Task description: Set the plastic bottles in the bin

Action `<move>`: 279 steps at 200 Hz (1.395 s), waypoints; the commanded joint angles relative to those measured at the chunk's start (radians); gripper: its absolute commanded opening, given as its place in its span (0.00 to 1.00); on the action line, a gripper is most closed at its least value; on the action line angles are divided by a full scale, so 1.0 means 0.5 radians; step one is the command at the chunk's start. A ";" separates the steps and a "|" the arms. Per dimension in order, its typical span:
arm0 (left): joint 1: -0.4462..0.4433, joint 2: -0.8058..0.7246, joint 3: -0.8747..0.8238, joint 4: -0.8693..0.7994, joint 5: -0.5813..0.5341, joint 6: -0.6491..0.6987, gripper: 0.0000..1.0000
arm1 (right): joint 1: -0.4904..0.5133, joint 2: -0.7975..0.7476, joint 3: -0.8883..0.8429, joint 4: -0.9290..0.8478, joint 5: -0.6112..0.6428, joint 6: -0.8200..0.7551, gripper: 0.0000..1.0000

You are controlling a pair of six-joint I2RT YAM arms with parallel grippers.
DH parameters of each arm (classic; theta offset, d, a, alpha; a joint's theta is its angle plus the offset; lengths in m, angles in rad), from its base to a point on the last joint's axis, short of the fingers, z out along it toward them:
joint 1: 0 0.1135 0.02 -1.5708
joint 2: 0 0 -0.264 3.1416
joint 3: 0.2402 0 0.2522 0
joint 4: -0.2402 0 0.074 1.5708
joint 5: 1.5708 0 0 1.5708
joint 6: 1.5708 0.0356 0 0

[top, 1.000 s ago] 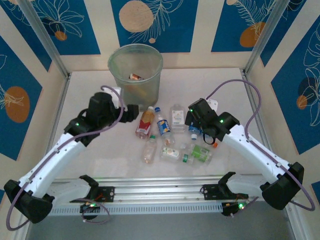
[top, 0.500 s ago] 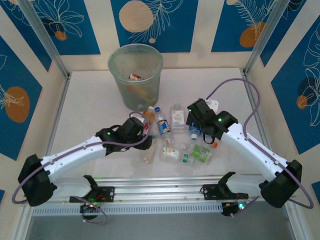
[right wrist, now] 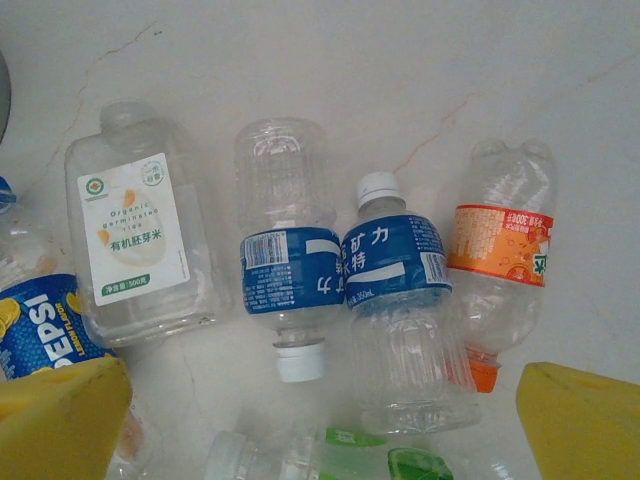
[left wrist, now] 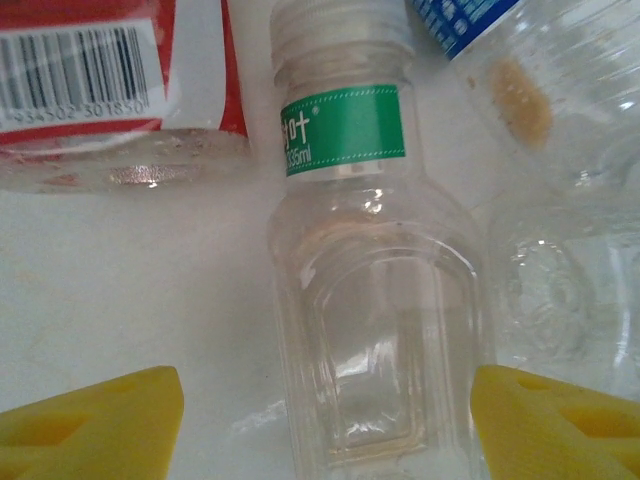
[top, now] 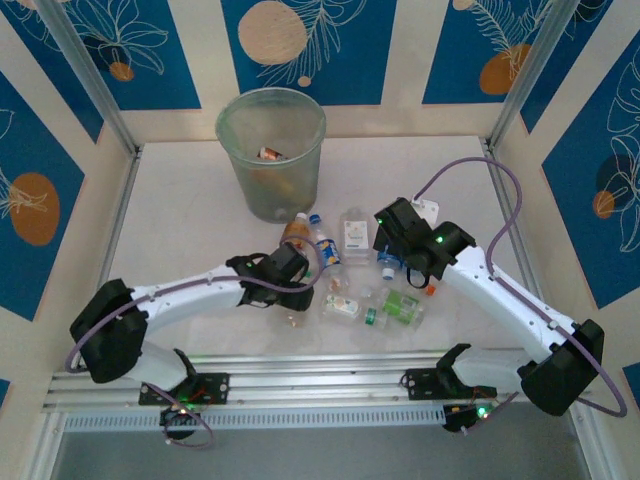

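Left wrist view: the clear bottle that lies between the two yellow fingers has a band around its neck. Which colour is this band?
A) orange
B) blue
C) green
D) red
C: the bottle lying within the open left gripper has a green band with white print around its neck.

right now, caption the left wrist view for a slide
Open left gripper straddles a clear green-banded bottle on the white table.
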State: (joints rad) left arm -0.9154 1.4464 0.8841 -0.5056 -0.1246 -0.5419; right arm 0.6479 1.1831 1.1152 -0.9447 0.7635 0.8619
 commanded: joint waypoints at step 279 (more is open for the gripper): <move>-0.052 0.333 0.124 -0.074 -0.162 0.042 0.68 | -0.011 0.038 0.027 -0.022 0.047 0.043 0.99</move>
State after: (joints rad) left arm -0.9318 1.6077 0.9127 -0.5102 -0.1890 -0.5388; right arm 0.6468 1.1946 1.1152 -0.9447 0.7635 0.8642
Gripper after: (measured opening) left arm 0.712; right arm 0.992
